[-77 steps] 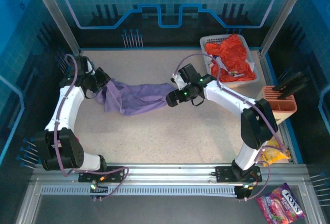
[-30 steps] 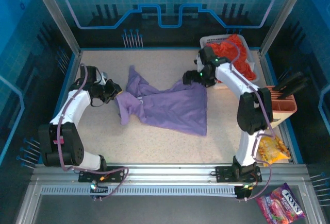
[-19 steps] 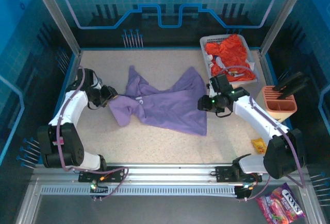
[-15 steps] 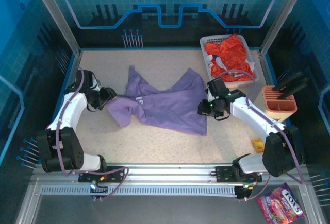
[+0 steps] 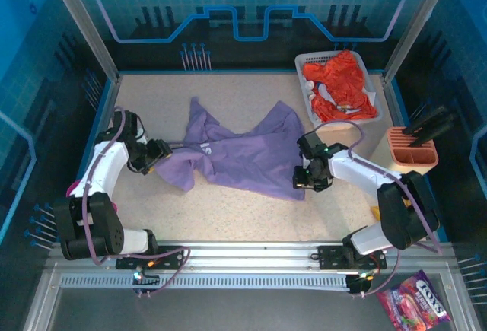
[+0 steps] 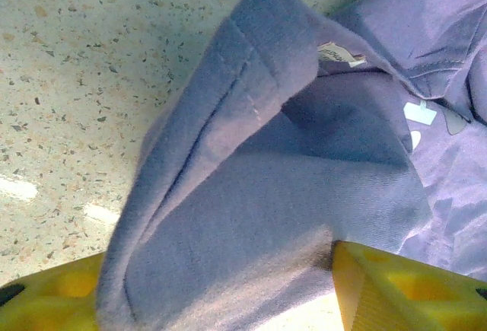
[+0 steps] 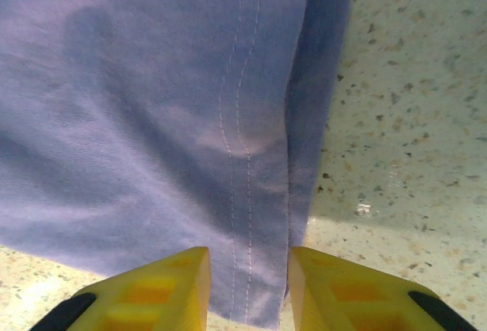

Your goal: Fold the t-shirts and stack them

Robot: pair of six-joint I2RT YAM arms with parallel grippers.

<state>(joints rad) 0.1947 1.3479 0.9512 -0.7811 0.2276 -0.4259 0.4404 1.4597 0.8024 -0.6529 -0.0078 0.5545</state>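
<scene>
Purple shirt (image 5: 243, 156) lies mid-table, half spread, rumpled at its left end. Step looks like flattening before the first fold. Left gripper (image 5: 156, 152) straddles a bunched fold at the shirt's left end, jaws part open around cloth. Right gripper (image 5: 313, 179) straddles the hem corner, jaws narrowly apart, grip unclear. Next: pull the ends apart, taut. Room toward near and left edges; basket (image 5: 304, 63) with orange shirt (image 5: 342, 80) fills the far-right corner.

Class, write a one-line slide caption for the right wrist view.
Right end effector straddling the stitched hem of the lavender t-shirt on the speckled table.
</scene>
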